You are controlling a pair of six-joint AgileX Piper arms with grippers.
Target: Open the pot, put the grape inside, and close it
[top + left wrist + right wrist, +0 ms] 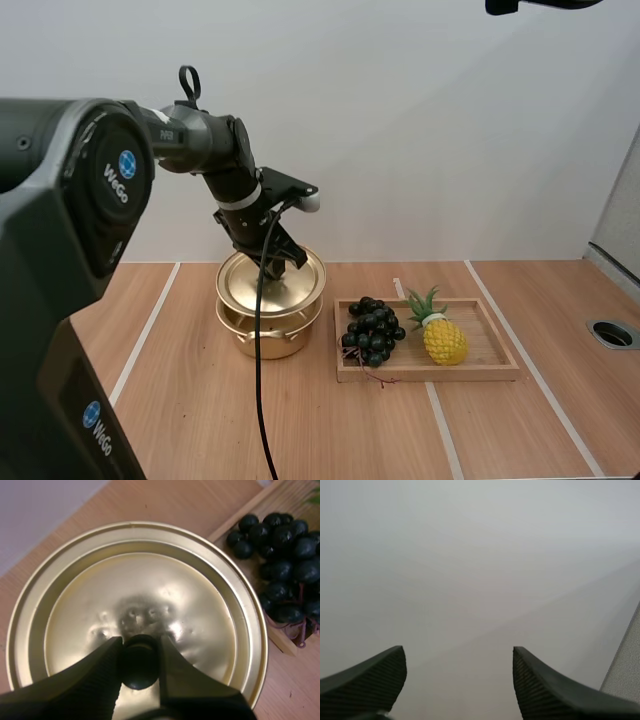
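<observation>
Pot (266,338), gold-coloured, stands on the table (190,400) with its lid (272,282) over it. The lid hangs just clear of the rim of the pot. My left gripper (280,262) is directly above the pot, at the middle of the lid. In the left wrist view, that gripper (140,641) pinches the lid's black knob (138,669) narrowly between its two fingers. Just beside the pot lies the wooden tray (440,374). The grapes (371,331), a dark bunch, sit on the tray end nearest the pot, apart from it. A toy pineapple (443,339) lies beyond the grapes, farther from the pot. My right gripper (458,680) has its fingers spread wide with nothing between them.
</observation>
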